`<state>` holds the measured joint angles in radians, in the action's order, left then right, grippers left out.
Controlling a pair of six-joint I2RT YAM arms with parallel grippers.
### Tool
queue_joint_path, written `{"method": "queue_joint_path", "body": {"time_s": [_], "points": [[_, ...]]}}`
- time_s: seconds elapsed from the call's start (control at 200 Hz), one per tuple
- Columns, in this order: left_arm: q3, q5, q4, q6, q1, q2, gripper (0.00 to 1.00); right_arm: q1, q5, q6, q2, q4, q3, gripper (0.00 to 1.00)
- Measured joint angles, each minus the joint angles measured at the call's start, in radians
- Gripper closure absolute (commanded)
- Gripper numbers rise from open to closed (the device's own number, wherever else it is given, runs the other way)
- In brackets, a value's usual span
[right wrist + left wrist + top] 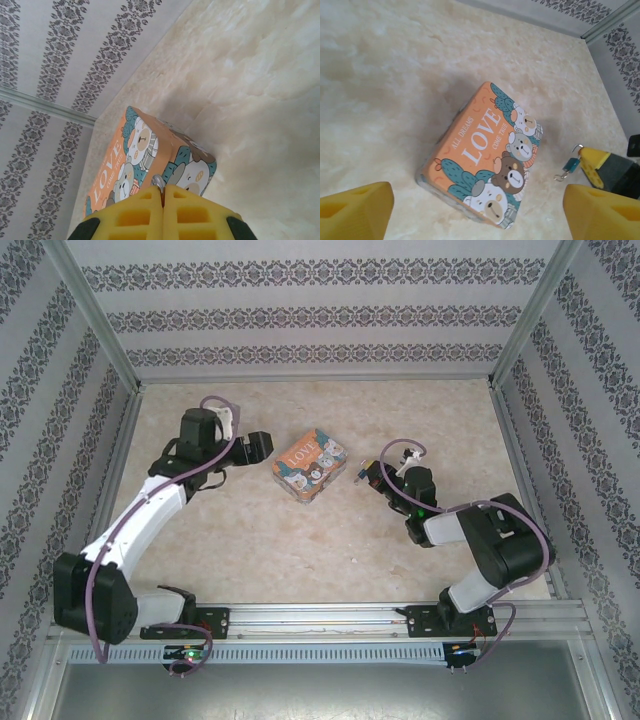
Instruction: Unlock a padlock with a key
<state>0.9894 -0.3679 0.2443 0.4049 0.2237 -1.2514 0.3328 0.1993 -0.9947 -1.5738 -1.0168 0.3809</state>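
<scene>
The tiny teal padlock (573, 164) hangs at the tip of my right gripper (363, 477), its silver shackle uppermost and a small key ring (561, 176) dangling below the body. In the right wrist view the right gripper (163, 192) is shut, with a silver metal bit (158, 182) pinched between the yellow pads; the padlock's body is hidden there. My left gripper (480, 220) is open, its yellow fingers (355, 210) spread wide in the air to the left of the tin, touching nothing. From above, the left gripper (257, 447) sits just left of the tin.
The orange "LOVE" tin (310, 468) with cartoon bears lies flat between the two grippers, mid-table. Patterned walls enclose the beige tabletop (300, 540) on three sides. The mounting rail (320, 618) runs along the near edge.
</scene>
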Motion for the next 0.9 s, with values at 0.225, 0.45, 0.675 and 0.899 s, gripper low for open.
{"method": "queue_joint_path", "body": {"time_s": [0.225,0.45,0.675,0.899], "points": [[-0.069,0.042,-0.026,-0.132,-0.006,0.141,0.01,-0.004,0.0,0.055,0.106,0.129,0.0,1.0],[-0.128,0.06,-0.057,-0.266,-0.008,0.22,0.0,-0.004,0.0,0.112,0.211,0.268,0.004,1.0],[-0.237,0.039,-0.148,-0.388,-0.009,0.29,0.01,-0.01,0.023,0.179,0.309,0.449,0.051,1.0],[-0.391,0.024,-0.28,-0.459,-0.009,0.313,0.01,-0.01,0.027,0.244,0.402,0.612,0.1,1.0]]}}
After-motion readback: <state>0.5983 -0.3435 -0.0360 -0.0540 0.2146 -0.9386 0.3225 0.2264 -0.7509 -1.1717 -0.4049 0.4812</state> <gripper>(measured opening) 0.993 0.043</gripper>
